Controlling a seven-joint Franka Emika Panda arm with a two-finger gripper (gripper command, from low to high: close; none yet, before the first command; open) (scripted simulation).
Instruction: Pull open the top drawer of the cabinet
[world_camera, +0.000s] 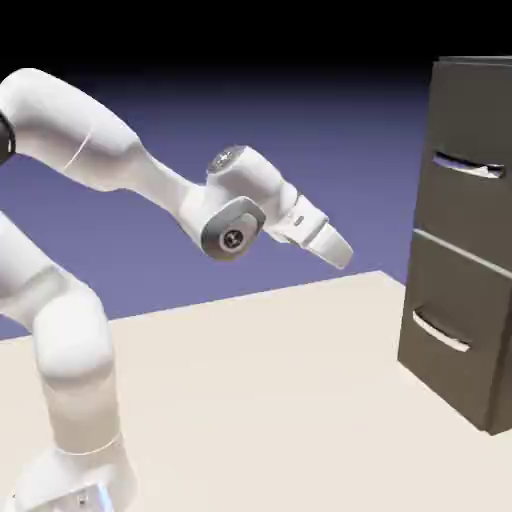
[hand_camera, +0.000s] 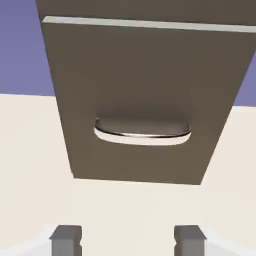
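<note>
The cabinet (world_camera: 468, 240) is being shown standing on the counter (world_camera: 270, 390) at the right edge of the exterior view, its two drawer fronts turned toward the arm. The arm (world_camera: 110, 160) is being held out from the lower left toward it, with open air left between the two; nothing is being touched.

The top drawer (world_camera: 470, 150) is being seen as the upper panel, closed flush with the cabinet body as far as can be judged, and it is being placed higher than the hand (world_camera: 335, 248) and well apart from it to the right. The hand is being tilted downward: in the hand view the lower drawer (hand_camera: 145, 100) with its curved handle (hand_camera: 142, 132) is being framed ahead, not the upper one. A rise as well as a reach toward the cabinet is therefore judged to be called for.

The bar handle (world_camera: 470, 166) of the top drawer is being shown lying level across its panel, so its long axis is running horizontally. The fingertips (hand_camera: 66, 239) are being seen set side by side along the bottom of the hand view, roughly in line with that axis; a roll of the wrist is judged likely to be needed before the bar can be straddled.

The hand is being kept released, its two fingers spread wide with only bare counter between them, and nothing is being grasped.
</note>
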